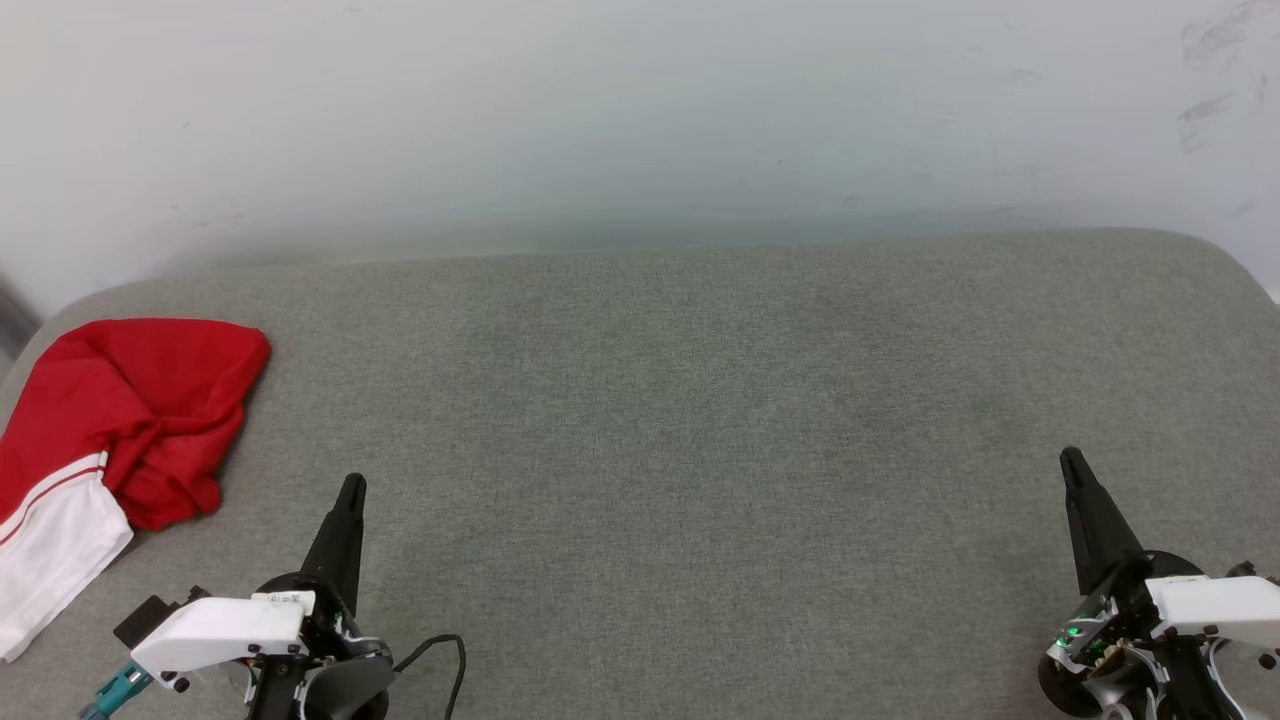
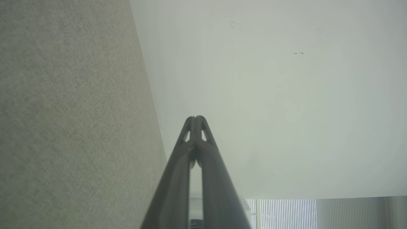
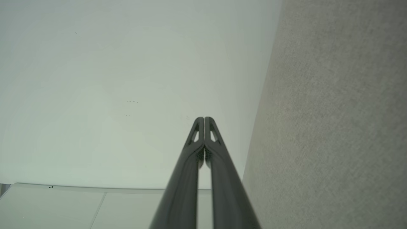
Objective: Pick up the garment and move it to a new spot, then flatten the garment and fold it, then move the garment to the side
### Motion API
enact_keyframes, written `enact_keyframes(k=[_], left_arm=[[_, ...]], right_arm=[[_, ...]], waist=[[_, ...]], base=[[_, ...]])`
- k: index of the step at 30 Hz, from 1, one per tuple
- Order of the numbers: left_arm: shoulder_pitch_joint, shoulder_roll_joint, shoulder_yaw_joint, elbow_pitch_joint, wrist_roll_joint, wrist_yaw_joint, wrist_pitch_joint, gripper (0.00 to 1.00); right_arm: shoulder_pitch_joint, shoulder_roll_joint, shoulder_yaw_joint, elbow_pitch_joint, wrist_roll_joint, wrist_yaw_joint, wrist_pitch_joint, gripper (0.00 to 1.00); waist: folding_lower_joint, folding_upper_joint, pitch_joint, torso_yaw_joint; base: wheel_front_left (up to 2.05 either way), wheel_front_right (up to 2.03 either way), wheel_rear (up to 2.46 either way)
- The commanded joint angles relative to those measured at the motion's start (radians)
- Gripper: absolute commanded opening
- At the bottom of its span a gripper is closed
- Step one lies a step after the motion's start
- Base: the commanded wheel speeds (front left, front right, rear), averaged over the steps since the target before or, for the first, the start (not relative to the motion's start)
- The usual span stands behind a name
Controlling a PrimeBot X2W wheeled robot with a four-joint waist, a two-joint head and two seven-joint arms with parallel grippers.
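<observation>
The garment (image 1: 130, 420) lies crumpled at the left edge of the grey fabric surface (image 1: 700, 450), a red heap with a white sleeve (image 1: 50, 560) trailing toward the near corner, a red stripe running across the sleeve where it meets the red. The left gripper (image 1: 352, 485) sits low at the near side, just to the right of the heap and apart from it, its two dark fingers pressed together with nothing between them. The right gripper (image 1: 1070, 460) rests well away at the near right, its fingers likewise closed tip to tip and empty. Both point toward the pale wall (image 1: 640, 120) behind the surface.
</observation>
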Motion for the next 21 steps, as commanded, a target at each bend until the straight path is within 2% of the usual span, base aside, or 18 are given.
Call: enact_keyframes(k=[1, 14, 15, 16, 17, 18, 21], left_arm=[[-0.006, -0.001, 0.003, 0.0, 0.003, -0.004, 0.002, 0.0], [-0.006, -0.001, 0.003, 0.0, 0.003, -0.004, 0.001, 0.0], [0.0, 0.0, 0.0, 0.001, 0.0, 0.0, -0.001, 1.0], [0.003, -0.001, -0.002, 0.007, 0.0, 0.0, -0.002, 1.0], [0.011, -0.002, -0.003, 0.015, 0.001, 0.0, -0.002, 0.0], [0.018, -0.002, -0.005, 0.019, 0.002, 0.0, -0.004, 1.0], [0.024, -0.002, -0.008, 0.01, 0.01, 0.0, -0.02, 1.0]], right_arm=[[-0.01, 0.004, 0.001, 0.0, 0.003, 0.0, 0.001, 0.0], [-0.01, 0.004, 0.001, 0.0, 0.003, 0.0, 0.001, 0.0], [0.0, 0.0, 0.0, 0.001, 0.0, 0.0, 0.0, 1.0], [0.004, 0.0, 0.001, 0.006, -0.001, 0.0, -0.001, 1.0], [0.012, 0.0, 0.002, 0.015, -0.001, 0.0, -0.001, 0.0], [0.018, 0.0, 0.003, 0.021, -0.002, 0.0, -0.003, 1.0], [0.023, 0.0, 0.017, 0.009, -0.01, 0.0, -0.019, 1.0]], waist=[[0.0, 0.0, 0.0, 0.0], [0.0, 0.0, 0.0, 0.0], [0.0, 0.0, 0.0, 0.0], [0.0, 0.0, 0.0, 0.0], [0.0, 0.0, 0.0, 0.0], [0.0, 0.0, 0.0, 0.0], [0.0, 0.0, 0.001, -0.001]], base=[[0.0, 0.0, 0.0], [0.0, 0.0, 0.0], [0.0, 0.0, 0.0], [0.0, 0.0, 0.0], [0.0, 0.0, 0.0], [0.0, 0.0, 0.0], [0.0, 0.0, 0.0]])
